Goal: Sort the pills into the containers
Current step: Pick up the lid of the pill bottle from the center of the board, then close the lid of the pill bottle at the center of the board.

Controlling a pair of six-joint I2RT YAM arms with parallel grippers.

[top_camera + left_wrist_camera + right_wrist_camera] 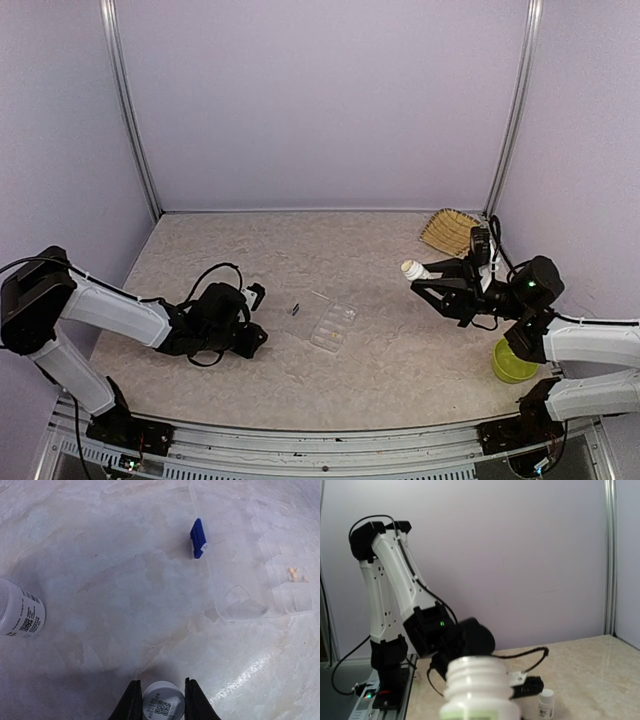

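The clear compartment box lies open mid-table; in the left wrist view a few tiny yellowish pills sit in one compartment. My left gripper is low on the table left of the box, its fingers closed against a small white bottle with a QR label. My right gripper is raised at the right, shut on an uncapped white bottle with a threaded neck; its fingers are hidden in the right wrist view.
A blue and white piece lies just left of the box. Another white bottle stands at the left. A small bottle stands by the left arm. A straw basket is back right, a lime-green bowl front right.
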